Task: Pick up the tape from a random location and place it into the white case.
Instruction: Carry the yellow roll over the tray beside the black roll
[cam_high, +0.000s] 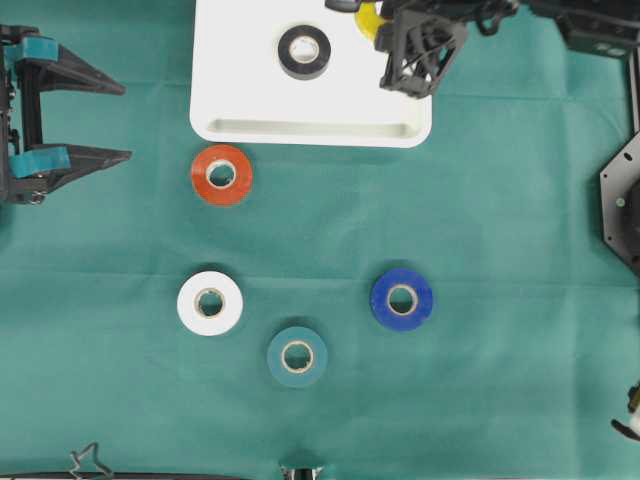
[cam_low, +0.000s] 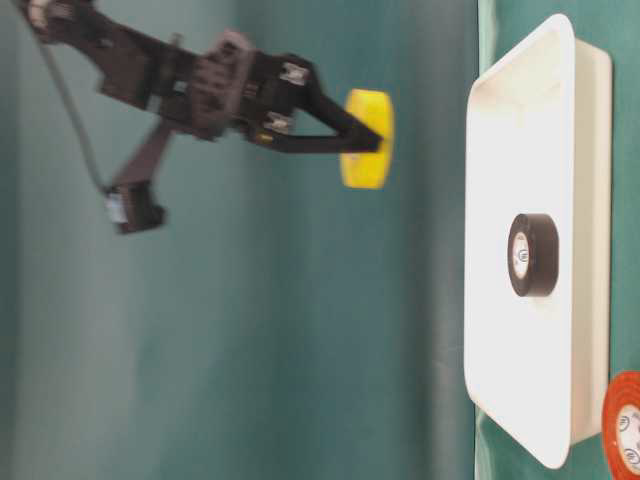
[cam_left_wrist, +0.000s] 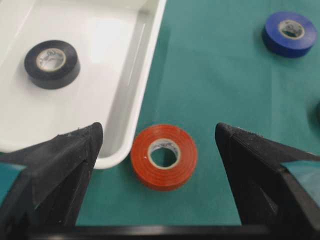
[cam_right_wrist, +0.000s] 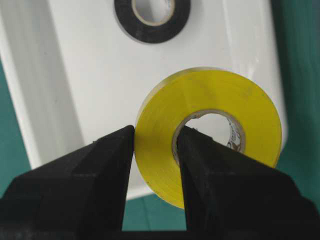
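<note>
My right gripper (cam_right_wrist: 156, 132) is shut on a yellow tape roll (cam_right_wrist: 210, 95), one finger through its core and one outside its wall. It holds the roll in the air above the far right part of the white case (cam_high: 240, 90); the table-level view shows the yellow tape (cam_low: 365, 140) well clear of the case (cam_low: 500, 350). A black tape roll (cam_high: 305, 52) lies flat inside the case. My left gripper (cam_high: 124, 122) stands open at the left edge of the table, empty, with a red tape roll (cam_left_wrist: 164, 156) on the cloth ahead of it.
On the green cloth lie the red tape (cam_high: 221, 175) just below the case's near left corner, a white tape (cam_high: 210, 302), a teal tape (cam_high: 297, 356) and a blue tape (cam_high: 402, 298).
</note>
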